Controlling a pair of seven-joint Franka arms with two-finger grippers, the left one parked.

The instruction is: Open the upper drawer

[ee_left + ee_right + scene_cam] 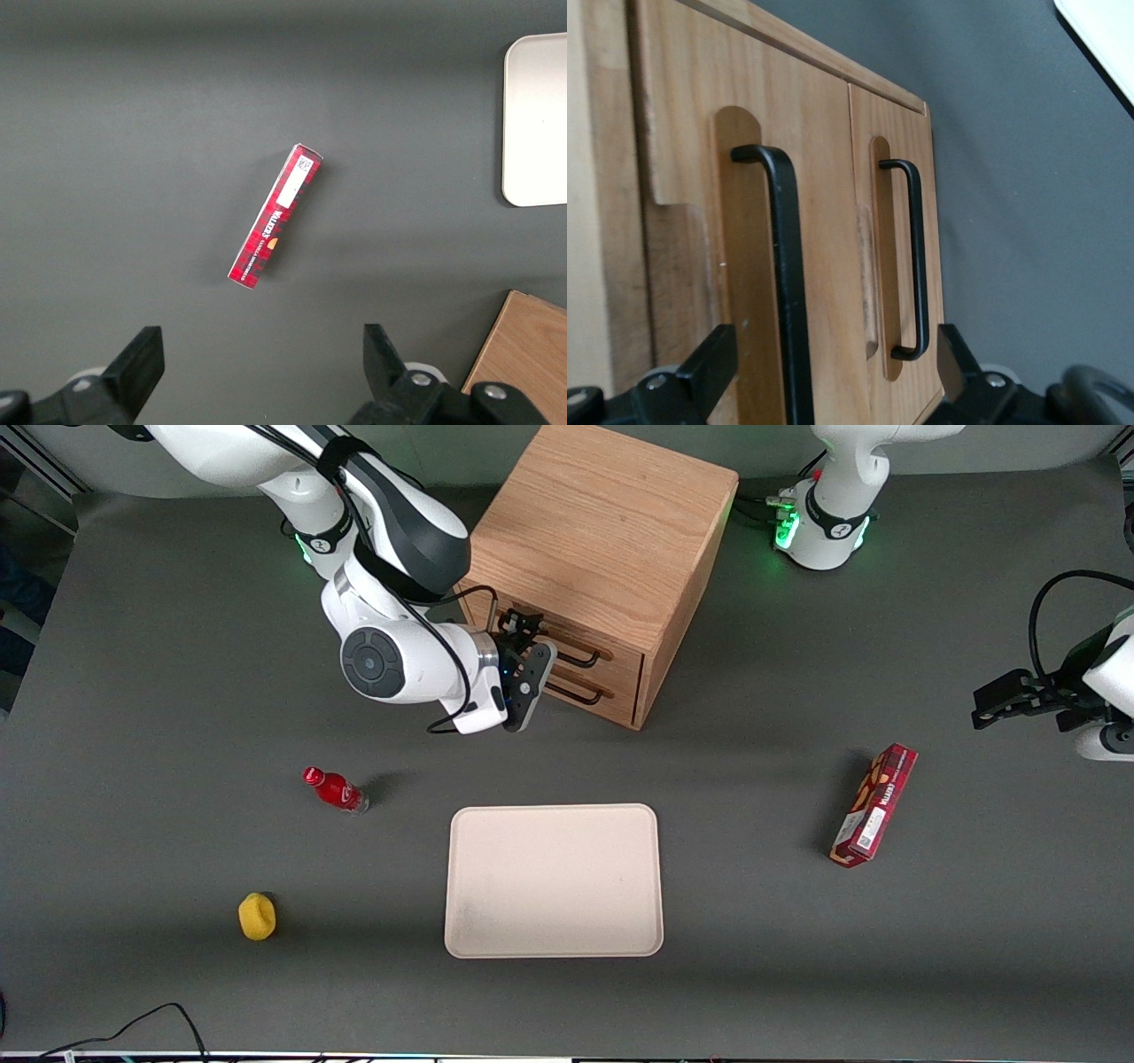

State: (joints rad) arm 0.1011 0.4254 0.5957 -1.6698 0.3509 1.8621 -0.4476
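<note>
The wooden cabinet (602, 531) stands at the back of the table, both drawers closed. The upper drawer (622, 661) has a thin black bar handle (586, 658); the lower drawer (613, 698) sits under it with a matching handle (578, 689). My right gripper (530, 651) is open, right in front of the drawer fronts at the handles' end toward the working arm. In the right wrist view the gripper (833, 372) is open, and the upper drawer's (691, 177) handle (784, 266) runs between its fingers (700, 367), untouched. The lower drawer's handle (917, 257) lies farther off.
A beige tray (554, 881) lies nearer the front camera than the cabinet. A red bottle (335, 788) and a yellow object (257, 915) lie toward the working arm's end. A red box (875, 804) lies toward the parked arm's end, also in the left wrist view (276, 217).
</note>
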